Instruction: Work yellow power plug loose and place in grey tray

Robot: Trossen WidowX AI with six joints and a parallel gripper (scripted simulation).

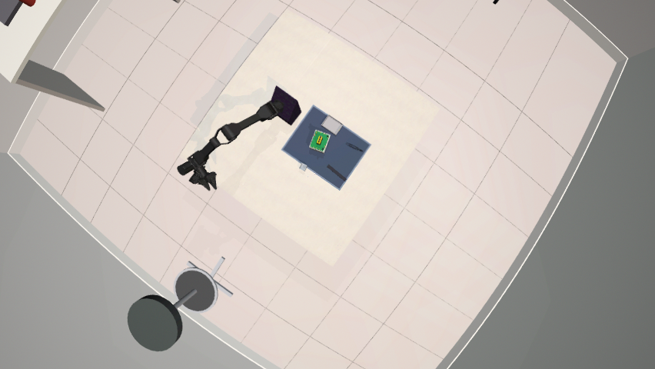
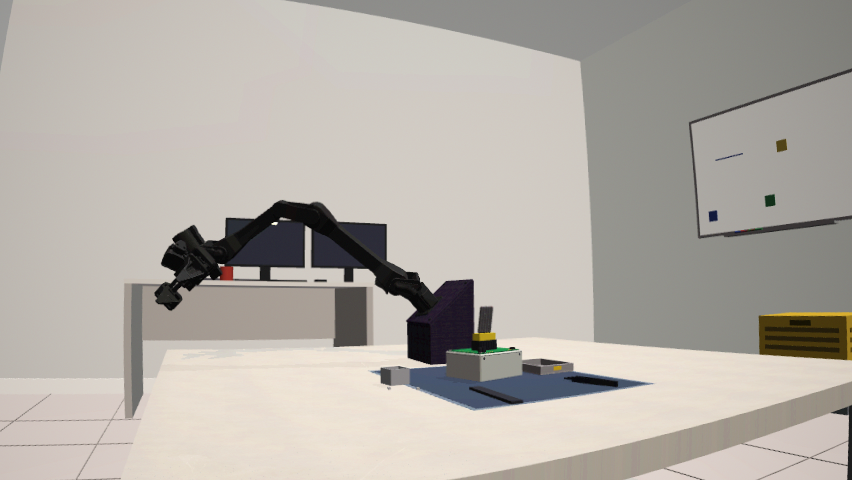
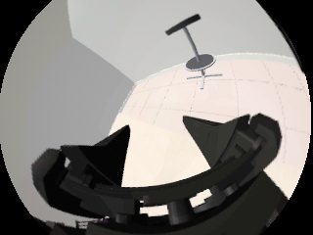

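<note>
Fingers spread wide, released, nothing between them. Well apart from them, across the surface: yellow plug seated upright on the circuit board, outside the grey tray near that board.

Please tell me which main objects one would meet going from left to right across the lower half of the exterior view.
Open black claw, small grey box, white box under the green circuit board, shallow grey tray, yellow slatted cabinet.
</note>
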